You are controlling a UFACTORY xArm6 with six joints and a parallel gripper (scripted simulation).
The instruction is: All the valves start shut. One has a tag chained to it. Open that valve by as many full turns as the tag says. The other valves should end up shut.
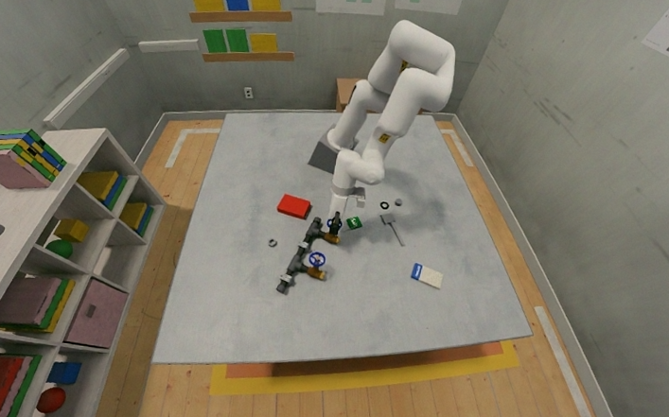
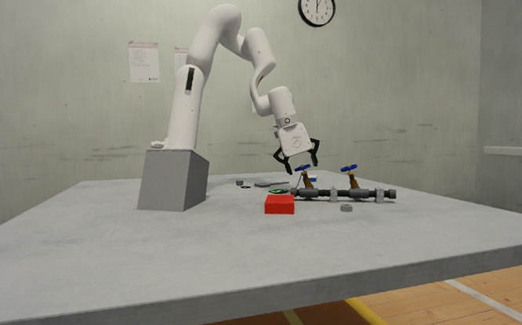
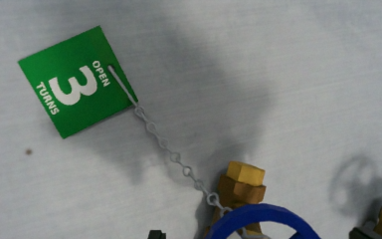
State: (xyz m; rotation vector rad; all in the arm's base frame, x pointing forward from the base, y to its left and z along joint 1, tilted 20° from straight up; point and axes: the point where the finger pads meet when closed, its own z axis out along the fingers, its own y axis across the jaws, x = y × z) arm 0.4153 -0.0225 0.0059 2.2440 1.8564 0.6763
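Observation:
A dark pipe (image 1: 301, 252) lies on the table with two brass valves that have blue handwheels. The far valve has a chain (image 3: 171, 154) running to a green tag (image 3: 77, 81) that reads "OPEN 3 TURNS"; the tag also shows on the table (image 1: 353, 223). The near valve (image 1: 317, 260) has no tag. My gripper (image 2: 300, 164) is open and empty, its fingers standing on either side of the far valve's handwheel (image 2: 302, 167) just above it. In the wrist view the handwheel's blue rim (image 3: 261, 224) sits at the bottom edge.
A red block (image 1: 293, 205) lies left of the pipe and a small grey nut (image 1: 274, 244) beside it. A black ring (image 1: 384, 204), a grey cylinder (image 1: 398, 201), a grey flat tool (image 1: 393, 227) and a blue and white card (image 1: 427, 275) lie to the right.

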